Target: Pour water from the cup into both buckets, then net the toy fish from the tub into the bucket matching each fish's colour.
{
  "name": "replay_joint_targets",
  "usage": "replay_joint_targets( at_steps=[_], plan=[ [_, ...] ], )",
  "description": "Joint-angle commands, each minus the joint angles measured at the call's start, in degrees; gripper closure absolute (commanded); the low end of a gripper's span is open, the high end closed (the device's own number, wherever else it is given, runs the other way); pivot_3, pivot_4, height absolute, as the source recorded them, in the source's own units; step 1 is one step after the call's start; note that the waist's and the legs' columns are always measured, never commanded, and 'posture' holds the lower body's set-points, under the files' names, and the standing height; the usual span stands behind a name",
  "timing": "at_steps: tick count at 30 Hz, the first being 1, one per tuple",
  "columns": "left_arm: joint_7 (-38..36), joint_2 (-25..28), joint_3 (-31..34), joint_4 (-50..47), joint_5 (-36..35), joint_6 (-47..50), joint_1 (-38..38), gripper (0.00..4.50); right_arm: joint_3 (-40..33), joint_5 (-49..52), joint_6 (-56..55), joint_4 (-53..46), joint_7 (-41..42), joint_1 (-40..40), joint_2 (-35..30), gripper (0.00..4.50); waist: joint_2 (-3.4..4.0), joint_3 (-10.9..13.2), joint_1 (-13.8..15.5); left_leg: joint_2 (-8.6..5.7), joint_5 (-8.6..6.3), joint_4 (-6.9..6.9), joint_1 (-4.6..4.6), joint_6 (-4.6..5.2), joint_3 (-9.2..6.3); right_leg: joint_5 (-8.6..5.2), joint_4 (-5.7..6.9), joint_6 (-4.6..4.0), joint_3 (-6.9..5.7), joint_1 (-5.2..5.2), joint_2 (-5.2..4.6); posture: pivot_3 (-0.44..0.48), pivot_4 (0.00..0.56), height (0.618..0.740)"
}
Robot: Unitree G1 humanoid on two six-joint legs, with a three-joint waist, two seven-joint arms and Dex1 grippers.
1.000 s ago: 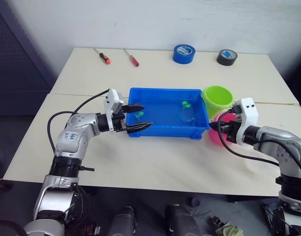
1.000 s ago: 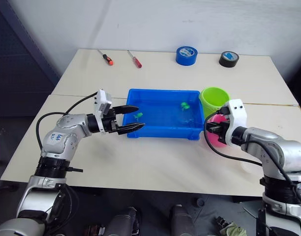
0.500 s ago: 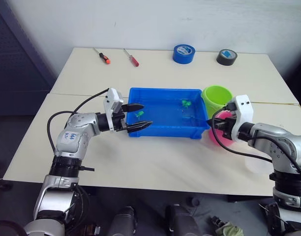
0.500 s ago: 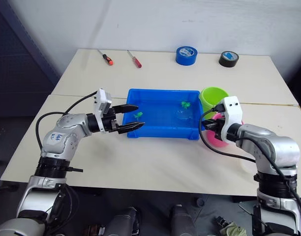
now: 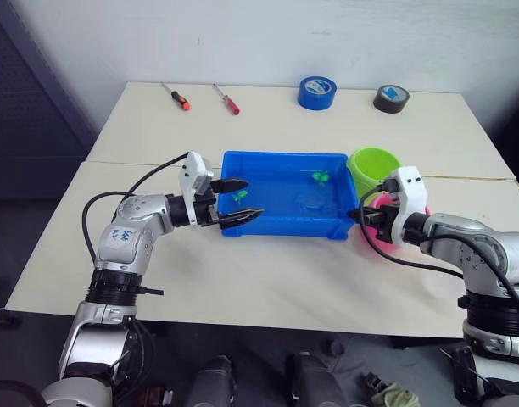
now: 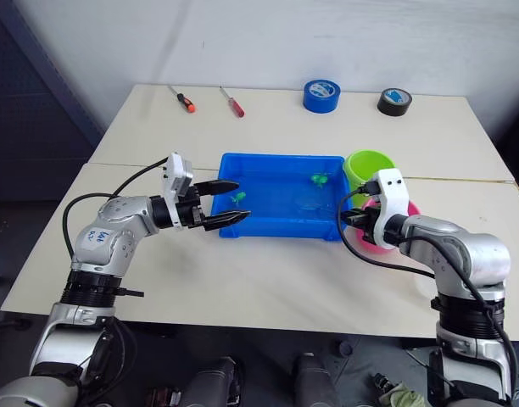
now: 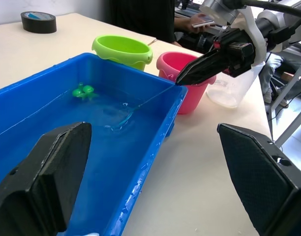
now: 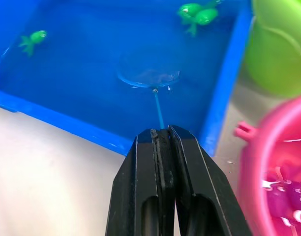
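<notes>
The blue tub (image 5: 285, 227) holds water and sits mid-table. My right gripper (image 5: 362, 217) is at its right end, shut on the net's thin handle (image 8: 158, 110). The net's hoop (image 8: 148, 76) lies in the water. Green toy fish float at the far right (image 8: 197, 14) and near the left end (image 8: 32, 39). My left gripper (image 5: 251, 198) hangs open over the tub's left end, holding nothing. The lime green bucket (image 5: 374, 170) and the pink bucket (image 7: 187, 78) stand right of the tub. Magenta fish (image 8: 283, 196) lie inside the pink one. The clear cup (image 7: 234, 88) stands right of the pink bucket, nearer me.
At the table's far edge lie a blue tape roll (image 5: 316, 91), a black tape roll (image 5: 391, 98) and two screwdrivers (image 5: 176, 97) (image 5: 226, 99). A person's hand (image 7: 190, 19) shows beyond the table in the left wrist view.
My right gripper has moved slightly left at the tub's right end, still holding the net. The left arm has stayed put.
</notes>
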Motion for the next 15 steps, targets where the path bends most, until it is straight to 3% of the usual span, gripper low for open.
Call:
replay_joint_targets(
  at_steps=[1, 8, 15],
  plan=[
    [0.11, 0.01, 0.85, -2.16, -0.94, -0.49, -0.68, 0.03, -1.56, -0.63, -0.96, -1.3, -1.19, -0.97, -0.32, 4.5, 0.0, 0.0, 0.01, -0.01, 0.0, 0.0, 0.0, 0.01, 0.0, 0.0, -0.01, 0.0, 0.0, 0.0, -0.01, 0.0, 0.15, 0.74],
    [0.26, 0.24, 1.02, -2.48, -0.94, -0.45, -0.29, 0.03, -3.07, -3.67, -3.76, 1.8, -5.68, -2.81, 1.45, 4.5, 0.0, 0.0, -0.11, -0.01, 0.0, 0.0, 0.0, 0.01, 0.01, 0.0, -0.01, 0.0, 0.0, -0.01, 0.0, 0.0, 0.15, 0.74],
    [0.29, 0.37, 1.15, -2.19, -0.89, -0.63, -0.52, 0.03, 0.92, -5.71, -8.68, 0.6, -2.88, -1.41, -0.42, 4.5, 0.0, 0.0, -0.04, -0.02, 0.0, -0.03, 0.0, 0.0, 0.02, 0.0, -0.01, 0.0, -0.01, -0.02, 0.0, 0.0, 0.15, 0.74]
  ],
)
